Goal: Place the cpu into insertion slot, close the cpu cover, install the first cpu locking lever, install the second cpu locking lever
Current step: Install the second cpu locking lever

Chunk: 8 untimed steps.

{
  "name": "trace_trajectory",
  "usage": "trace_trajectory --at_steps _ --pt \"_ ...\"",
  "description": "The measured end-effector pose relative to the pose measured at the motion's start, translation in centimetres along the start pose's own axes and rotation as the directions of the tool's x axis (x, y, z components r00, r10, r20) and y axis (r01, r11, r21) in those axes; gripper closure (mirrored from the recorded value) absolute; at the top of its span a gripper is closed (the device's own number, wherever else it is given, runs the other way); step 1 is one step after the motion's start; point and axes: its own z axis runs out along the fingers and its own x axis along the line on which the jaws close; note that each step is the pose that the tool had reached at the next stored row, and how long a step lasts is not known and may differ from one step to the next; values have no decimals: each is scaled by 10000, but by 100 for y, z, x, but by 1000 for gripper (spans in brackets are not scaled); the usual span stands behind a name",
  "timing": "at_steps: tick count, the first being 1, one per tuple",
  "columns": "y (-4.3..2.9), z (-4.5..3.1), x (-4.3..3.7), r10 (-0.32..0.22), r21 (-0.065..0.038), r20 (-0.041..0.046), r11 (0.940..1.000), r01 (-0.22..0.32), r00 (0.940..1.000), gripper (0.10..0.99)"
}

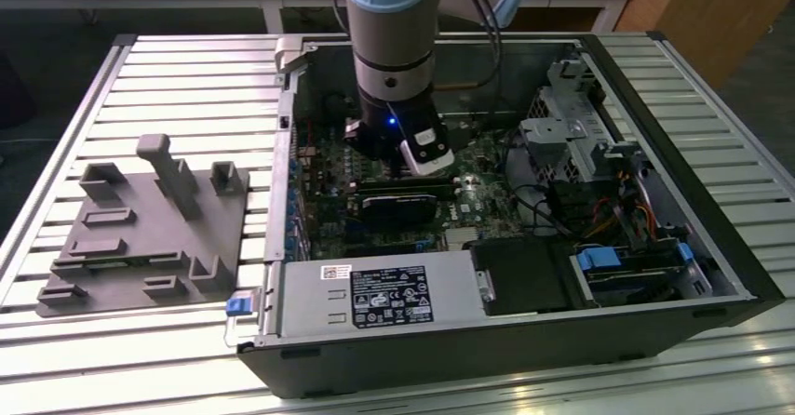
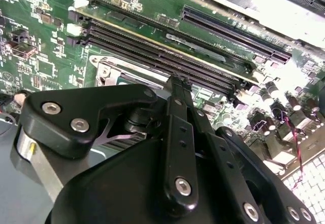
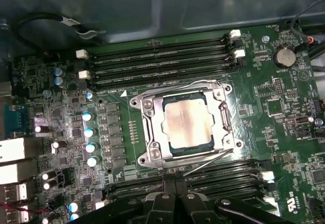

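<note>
The gripper (image 3: 175,196), jaws pressed together with nothing between them, hangs just beside the socket's edge on the motherboard (image 3: 284,122). In the first wrist view, the cpu (image 3: 186,124) sits in the socket, its silvery-tan top showing through the window of the cpu cover (image 3: 152,125), which lies flat over it. One thin lever (image 3: 216,159) stands slightly off the socket's near edge; another wire lever (image 3: 175,87) runs along its far edge. In the exterior view, the arm (image 1: 393,61) reaches down into the open case (image 1: 497,341), left of the drive cage (image 1: 578,136).
</note>
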Motion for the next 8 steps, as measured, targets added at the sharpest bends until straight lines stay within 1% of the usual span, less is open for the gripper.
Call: trace_trajectory --at_steps 2,6,8 --pt "-31 6 7 13 -169 -27 9999 -14 10000 980" --pt "-90 19 20 35 -469 -82 9989 -39 10000 980" --pt "-117 25 28 48 -651 -114 9979 -55 9999 980"
